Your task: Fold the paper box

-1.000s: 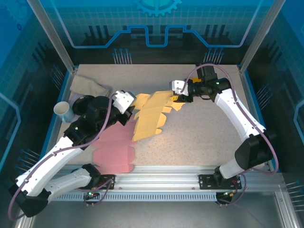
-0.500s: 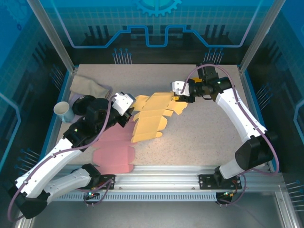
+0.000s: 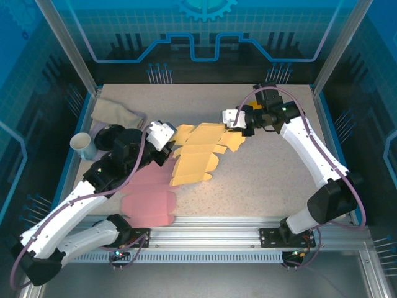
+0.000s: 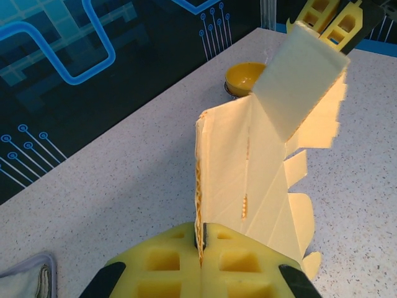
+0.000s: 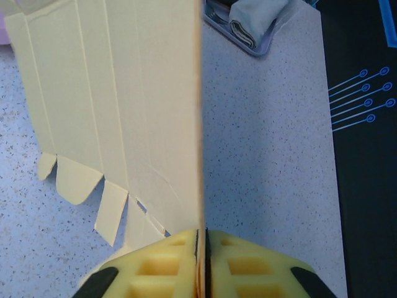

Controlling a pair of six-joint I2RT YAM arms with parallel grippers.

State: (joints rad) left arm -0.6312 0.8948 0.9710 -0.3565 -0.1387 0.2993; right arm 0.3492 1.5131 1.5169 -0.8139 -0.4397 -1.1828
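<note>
a speckled table (image 3: 267, 180) inside a blue-walled cell, seen from above, with two white robot arms reaching in from the near edge. a flat, unfolded yellow paper box (image 3: 195, 155) is held up over the middle of the table, its scalloped flaps pointing near and right. the left fingers (image 4: 183, 248) are closed on the box's left edge, with the thin sheet pinched in the seam between the yellow foam pads and rising on edge from them. the right fingers (image 5: 180, 251) are clamped on the far right end of the same box, the card running straight out from their pads. a pink sheet (image 3: 149, 195) lies flat near the left arm, partly under it. a pale cup (image 3: 82, 145) stands at the left edge, and a crumpled beige cloth (image 3: 115, 113) lies in the far left corner. a small yellow bowl (image 4: 245, 77) sits on the table beyond the box.
</note>
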